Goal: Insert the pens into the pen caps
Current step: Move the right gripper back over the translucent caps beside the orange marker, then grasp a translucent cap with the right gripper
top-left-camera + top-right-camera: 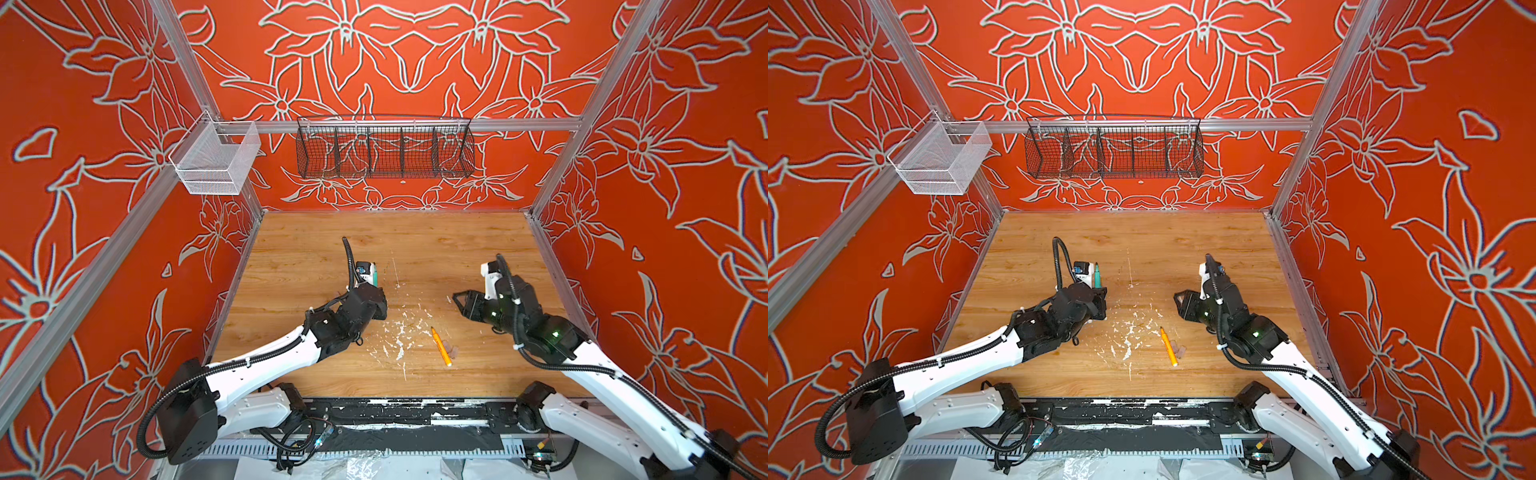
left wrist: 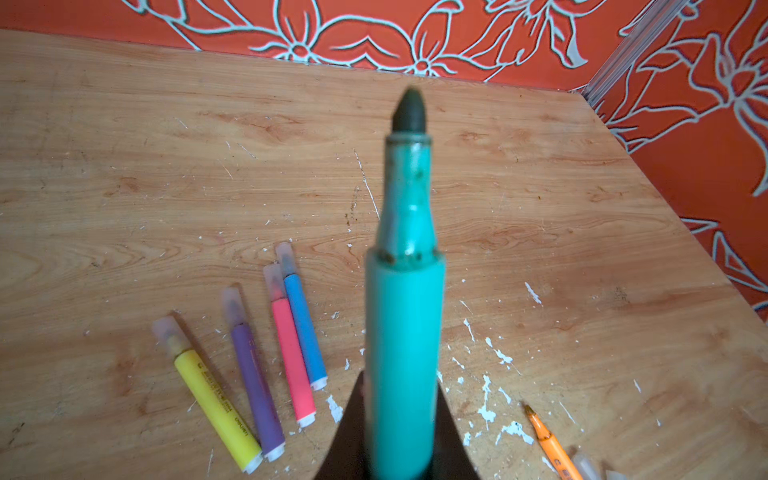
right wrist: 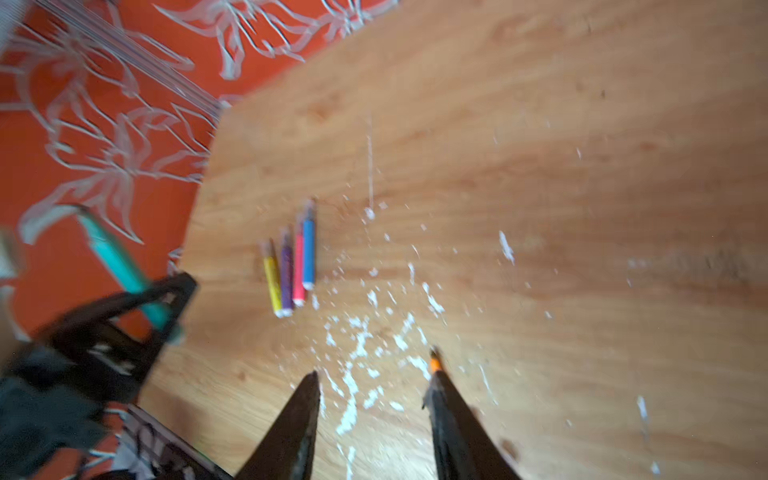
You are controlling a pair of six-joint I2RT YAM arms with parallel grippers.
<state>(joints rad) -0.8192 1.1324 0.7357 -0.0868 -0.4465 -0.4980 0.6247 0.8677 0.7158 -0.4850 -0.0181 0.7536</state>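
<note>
Enclosure: orange floral walls (image 1: 395, 62) surround a wood-grain bench (image 1: 316, 249), which is strewn with white flecks (image 1: 399, 332) near its middle.

The left pincer (image 2: 400, 386) is clamped on the lower barrel of the green pen (image 2: 405, 270). The pen is held upright above the bench, its dark tip bare and clear of the jaws. Judgement: this presents the tip for capping.

The right pincer (image 3: 374, 386) hovers with its jaws partly parted and nothing between them. It is near the orange pen (image 1: 440, 347), which lies uncapped on the bench with loose clear caps (image 1: 452, 350) just beside it. Judgement: it is positioned to fetch a cap.

The yellow pen (image 2: 216, 403), purple pen (image 2: 255, 382), pink pen (image 2: 291, 357) and blue pen (image 2: 305, 328) lie side by side, each capped. Judgement: these are finished and set aside, so four of six are done.
</note>
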